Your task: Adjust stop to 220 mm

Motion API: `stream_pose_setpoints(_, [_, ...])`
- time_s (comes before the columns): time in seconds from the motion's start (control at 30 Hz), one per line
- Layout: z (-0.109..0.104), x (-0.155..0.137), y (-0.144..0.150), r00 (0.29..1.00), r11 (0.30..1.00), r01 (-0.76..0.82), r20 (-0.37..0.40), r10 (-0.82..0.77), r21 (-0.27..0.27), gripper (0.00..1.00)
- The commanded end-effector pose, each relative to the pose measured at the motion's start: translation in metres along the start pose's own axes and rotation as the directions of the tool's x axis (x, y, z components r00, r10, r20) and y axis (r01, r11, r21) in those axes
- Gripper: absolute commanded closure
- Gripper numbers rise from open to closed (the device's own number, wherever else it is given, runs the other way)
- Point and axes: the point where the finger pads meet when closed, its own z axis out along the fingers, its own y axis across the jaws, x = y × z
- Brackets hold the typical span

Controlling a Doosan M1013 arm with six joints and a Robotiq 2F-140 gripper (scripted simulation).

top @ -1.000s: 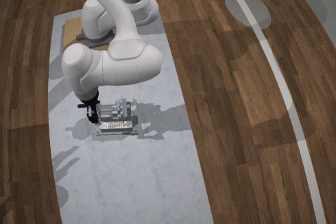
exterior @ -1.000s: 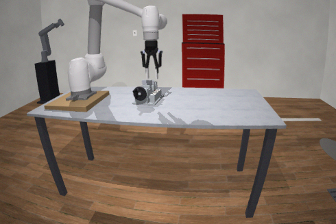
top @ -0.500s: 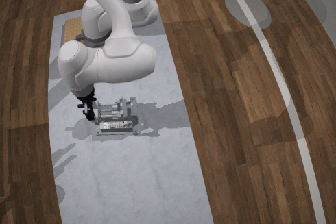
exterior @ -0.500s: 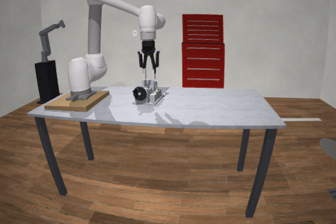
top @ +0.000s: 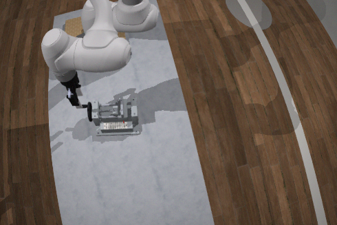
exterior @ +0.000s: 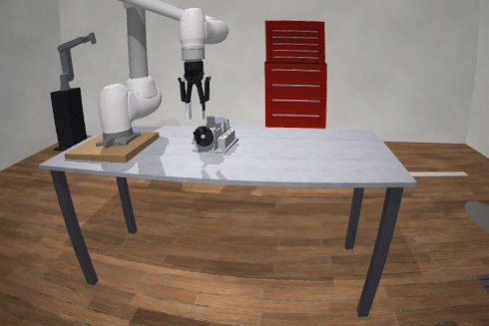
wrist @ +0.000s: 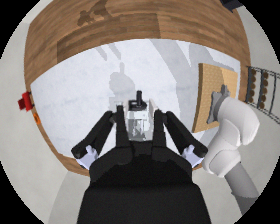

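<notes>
The stop fixture (top: 119, 113) (exterior: 220, 140) (wrist: 138, 117) is a small grey metal device on the table, with a black handwheel (top: 90, 110) (exterior: 202, 136) at its left end. A white scale strip (top: 115, 126) with a small red marker (top: 123, 122) runs along its front. My gripper (top: 79, 104) (exterior: 196, 113) (wrist: 138, 103) hangs above the handwheel end, clear of it, pointing down. Its fingers stand partly apart with nothing between them. In the wrist view the fixture shows small, far below between the fingers.
The grey table (top: 137, 178) (exterior: 299, 154) carries the arm's wooden base plate (exterior: 117, 151) (top: 73, 25) at its left end. A black stand with a grey arm (exterior: 67, 114) is behind the table's left end. A red tool cabinet (exterior: 295, 74) is at the back wall.
</notes>
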Motion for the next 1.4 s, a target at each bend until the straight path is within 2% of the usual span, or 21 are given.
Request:
stream_pose_setpoints(0.0, [-0.001, 0.003, 0.002, 1.0, 1.0, -0.004, 0.0, 0.004, 0.002, 0.67])
stream_pose_setpoints(0.83, [0.001, 0.003, 0.002, 1.0, 1.0, -0.004, 0.0, 0.004, 0.002, 0.67])
stream_pose_setpoints(1.37, [0.041, 0.003, 0.002, 1.0, 1.0, -0.004, 0.0, 0.004, 0.002, 0.67])
